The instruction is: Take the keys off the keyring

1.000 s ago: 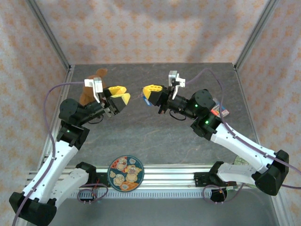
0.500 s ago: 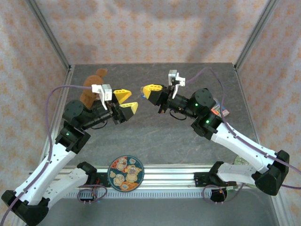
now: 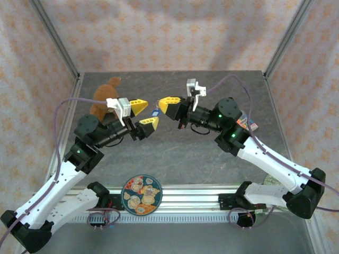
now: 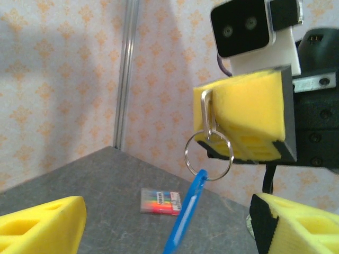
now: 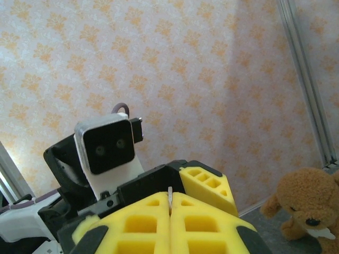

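Left wrist view: clamps the key (image 4: 205,108) between shut pads (image 4: 243,106) of the right gripper (image 4: 212,124), high above the table (image 4: 106,180), keyring (image 4: 208,154) and blue tag (image 4: 185,214) dangling beneath (ring not yet freed). Spreads the left gripper (image 3: 144,115) just below, holding nothing. Leaves removal entirely undone.

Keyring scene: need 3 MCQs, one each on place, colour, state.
1. Where does the teddy bear sit on the table? A) far left B) near right C) centre
2. What colour is the tag hanging from the keyring? A) red B) blue C) green
3. How is the right end effector? A) wide open B) shut on nothing C) shut on the keyring

Answers: 1 A, it sits near the far-left corner. 2 B, a blue strip dangles from the ring. 3 C, its yellow pads pinch the keyring's metal, with the ring hanging below.
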`<state>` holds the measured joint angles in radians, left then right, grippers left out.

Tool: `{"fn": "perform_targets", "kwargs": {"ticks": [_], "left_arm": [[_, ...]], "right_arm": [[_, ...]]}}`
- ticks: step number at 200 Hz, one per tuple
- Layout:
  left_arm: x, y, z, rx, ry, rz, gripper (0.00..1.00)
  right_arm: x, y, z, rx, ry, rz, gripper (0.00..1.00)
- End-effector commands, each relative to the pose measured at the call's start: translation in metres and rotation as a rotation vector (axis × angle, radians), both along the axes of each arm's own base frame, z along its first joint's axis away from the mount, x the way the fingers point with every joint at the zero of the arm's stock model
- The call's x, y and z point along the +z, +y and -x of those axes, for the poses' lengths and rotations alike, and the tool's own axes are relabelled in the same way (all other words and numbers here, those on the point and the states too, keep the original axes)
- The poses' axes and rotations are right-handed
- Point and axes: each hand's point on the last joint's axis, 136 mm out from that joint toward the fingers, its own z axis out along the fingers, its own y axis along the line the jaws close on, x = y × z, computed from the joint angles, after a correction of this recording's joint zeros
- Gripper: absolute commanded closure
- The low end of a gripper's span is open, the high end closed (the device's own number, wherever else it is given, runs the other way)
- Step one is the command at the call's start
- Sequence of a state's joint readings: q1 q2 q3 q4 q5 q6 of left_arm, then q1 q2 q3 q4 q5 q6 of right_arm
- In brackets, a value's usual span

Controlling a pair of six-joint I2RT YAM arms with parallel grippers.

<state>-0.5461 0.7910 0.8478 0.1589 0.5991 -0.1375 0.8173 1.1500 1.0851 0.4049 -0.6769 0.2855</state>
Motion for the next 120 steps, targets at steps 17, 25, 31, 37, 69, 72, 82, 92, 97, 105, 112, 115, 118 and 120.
{"fn": "perform_targets", "kwargs": {"ticks": [17, 25, 31, 37, 69, 72, 82, 92, 97, 105, 112, 115, 118, 120], "left_arm": [[0.011, 0.002, -0.003, 0.102, -0.184, -0.024, 0.18], [0.012, -0.001, -0.004, 0.103, -0.197, -0.03, 0.18], [0.013, -0.003, -0.005, 0.102, -0.207, -0.037, 0.18], [0.013, -0.006, -0.006, 0.107, -0.215, -0.047, 0.17], [0.016, -0.012, -0.017, 0.153, -0.246, -0.068, 0.17], [0.016, -0.012, -0.018, 0.154, -0.248, -0.068, 0.18], [0.017, -0.013, -0.021, 0.168, -0.252, -0.066, 0.17], [0.019, -0.013, -0.024, 0.185, -0.258, -0.066, 0.17], [0.019, -0.013, -0.026, 0.195, -0.26, -0.067, 0.18], [0.02, -0.012, -0.028, 0.212, -0.268, -0.067, 0.18], [0.021, -0.012, -0.029, 0.216, -0.276, -0.069, 0.19], [0.022, -0.012, -0.029, 0.22, -0.279, -0.067, 0.19], [0.023, -0.012, -0.029, 0.222, -0.28, -0.065, 0.2], [0.023, -0.012, -0.029, 0.223, -0.28, -0.065, 0.2]], "right_arm": [[0.019, 0.002, 0.006, 0.044, 0.003, -0.036, 1.0], [0.019, 0.003, 0.006, 0.049, 0.008, -0.038, 1.0], [0.019, 0.003, 0.006, 0.051, 0.01, -0.039, 1.0], [0.019, 0.003, 0.007, 0.057, 0.015, -0.039, 1.0], [0.02, 0.005, 0.008, 0.073, 0.027, -0.042, 1.0], [0.02, 0.005, 0.008, 0.074, 0.027, -0.043, 1.0], [0.02, 0.005, 0.008, 0.077, 0.027, -0.043, 1.0], [0.021, 0.005, 0.009, 0.081, 0.028, -0.045, 1.0], [0.021, 0.005, 0.009, 0.082, 0.027, -0.045, 1.0], [0.022, 0.005, 0.011, 0.088, 0.025, -0.048, 1.0], [0.022, 0.005, 0.011, 0.089, 0.026, -0.049, 1.0], [0.021, 0.005, 0.011, 0.09, 0.027, -0.049, 1.0], [0.021, 0.005, 0.011, 0.089, 0.028, -0.048, 1.0], [0.021, 0.005, 0.011, 0.09, 0.028, -0.048, 1.0]]}}
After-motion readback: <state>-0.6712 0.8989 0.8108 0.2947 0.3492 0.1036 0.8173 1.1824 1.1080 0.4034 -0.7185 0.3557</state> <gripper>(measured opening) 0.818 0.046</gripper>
